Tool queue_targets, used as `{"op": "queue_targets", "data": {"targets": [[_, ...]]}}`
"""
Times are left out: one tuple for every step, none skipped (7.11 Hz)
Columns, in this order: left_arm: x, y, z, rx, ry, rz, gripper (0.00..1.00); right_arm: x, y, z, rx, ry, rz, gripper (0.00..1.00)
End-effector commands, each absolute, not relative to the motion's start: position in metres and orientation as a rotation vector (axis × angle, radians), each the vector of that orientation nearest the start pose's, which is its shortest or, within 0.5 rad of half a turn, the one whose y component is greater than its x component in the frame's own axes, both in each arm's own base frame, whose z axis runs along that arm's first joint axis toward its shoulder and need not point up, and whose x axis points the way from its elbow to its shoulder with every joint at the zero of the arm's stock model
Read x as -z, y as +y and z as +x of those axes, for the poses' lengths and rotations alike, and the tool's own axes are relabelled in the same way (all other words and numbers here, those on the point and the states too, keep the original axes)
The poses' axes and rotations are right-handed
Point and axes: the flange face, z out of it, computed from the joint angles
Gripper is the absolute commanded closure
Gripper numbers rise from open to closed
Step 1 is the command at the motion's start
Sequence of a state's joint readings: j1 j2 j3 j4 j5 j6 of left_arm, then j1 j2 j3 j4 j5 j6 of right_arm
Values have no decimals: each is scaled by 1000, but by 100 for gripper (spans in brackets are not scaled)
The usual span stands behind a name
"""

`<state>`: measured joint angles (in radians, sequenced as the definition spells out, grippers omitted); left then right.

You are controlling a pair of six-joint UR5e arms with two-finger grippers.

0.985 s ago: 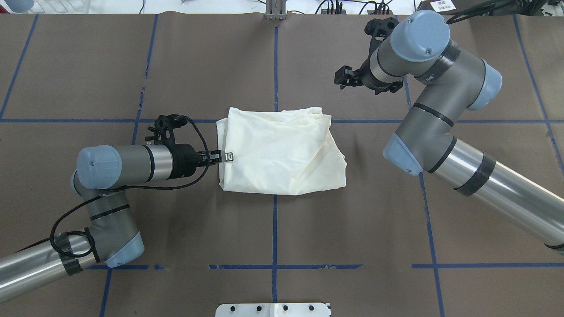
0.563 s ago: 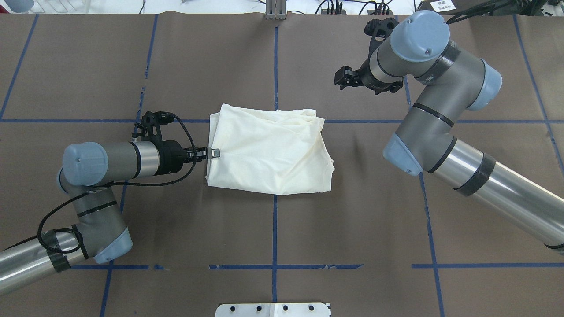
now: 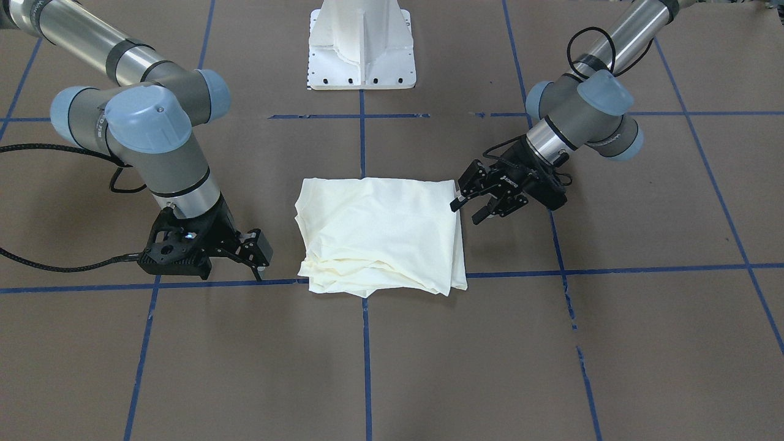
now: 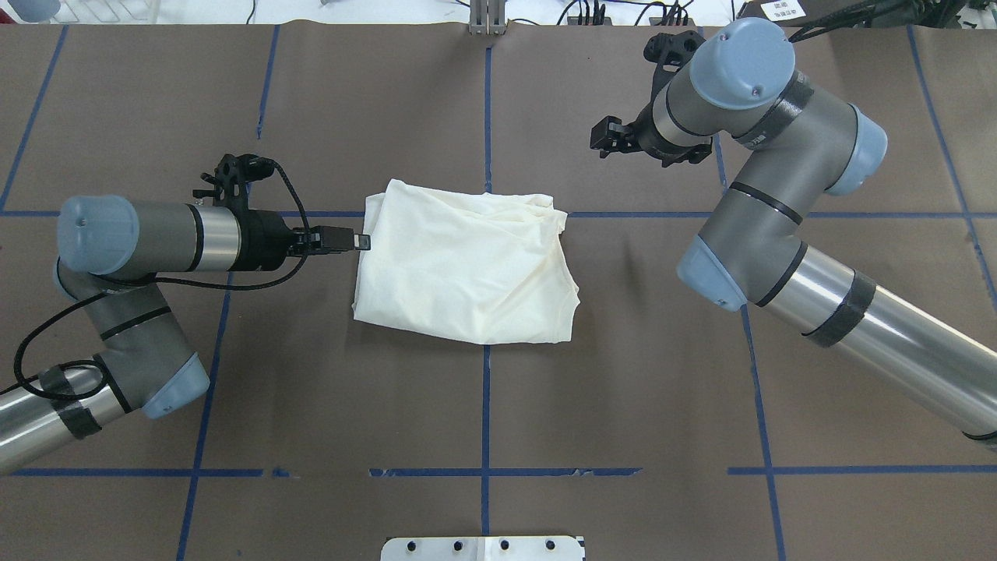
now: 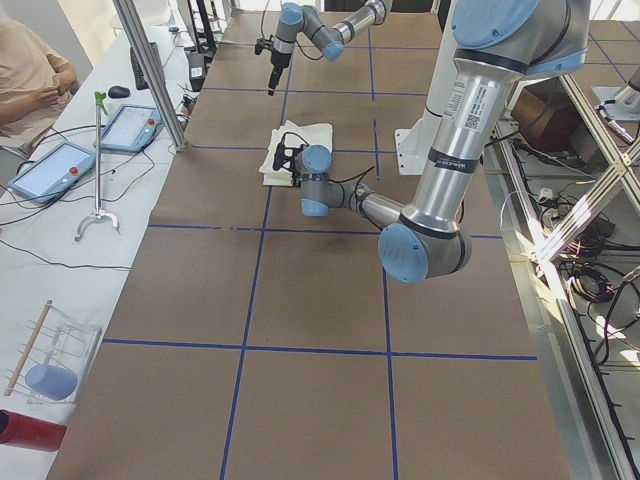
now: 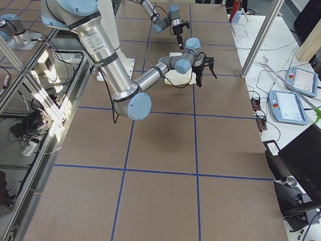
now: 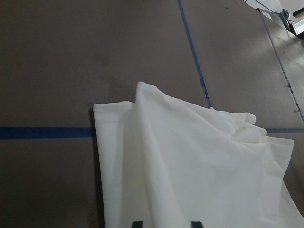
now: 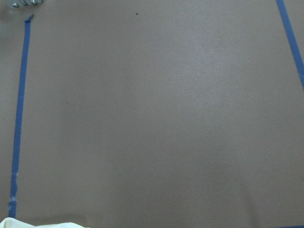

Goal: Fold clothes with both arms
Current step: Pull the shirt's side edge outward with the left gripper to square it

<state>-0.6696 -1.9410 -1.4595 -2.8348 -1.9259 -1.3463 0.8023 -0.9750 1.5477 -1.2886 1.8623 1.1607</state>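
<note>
The cream shirt (image 4: 467, 265) lies folded into a rough rectangle at the table's middle, plain side up and the print hidden. It also shows in the front view (image 3: 380, 233) and the left wrist view (image 7: 190, 180). My left gripper (image 4: 363, 241) is low at the shirt's left edge, and in the front view (image 3: 470, 209) its fingers stand apart, holding nothing. My right gripper (image 4: 604, 140) hovers open and empty beyond the shirt's far right corner, also seen in the front view (image 3: 258, 260). A sliver of shirt (image 8: 38, 224) shows in the right wrist view.
The brown table cover carries a grid of blue tape lines (image 4: 486, 117). The white pedestal base (image 3: 361, 43) stands at the robot's side of the table. In the exterior left view a small stand (image 5: 30, 75) and tablets (image 5: 50, 170) are at a side bench.
My left gripper pulled the shirt to the view's left while shut on its edge, then opened and let go. It now sits farther left and farther from the robot. The right arm has not moved.
</note>
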Motion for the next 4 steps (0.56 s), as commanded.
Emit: {"op": "queue_targets", "data": {"targets": [[-332,-474,444,160,1538,322,0,-289,-580,-414,-246,-856,259,0],[-327,-464,455,192,1557,299,0,-290,-580,-414,-246,-855,258,0],[-330,-446,476,194,1558,281,0,-292,-580,-414,-247,-853,256,0],[-329,-431,490,179,1562,265,0,-291,-580,-413,-246,-854,257,0]]}}
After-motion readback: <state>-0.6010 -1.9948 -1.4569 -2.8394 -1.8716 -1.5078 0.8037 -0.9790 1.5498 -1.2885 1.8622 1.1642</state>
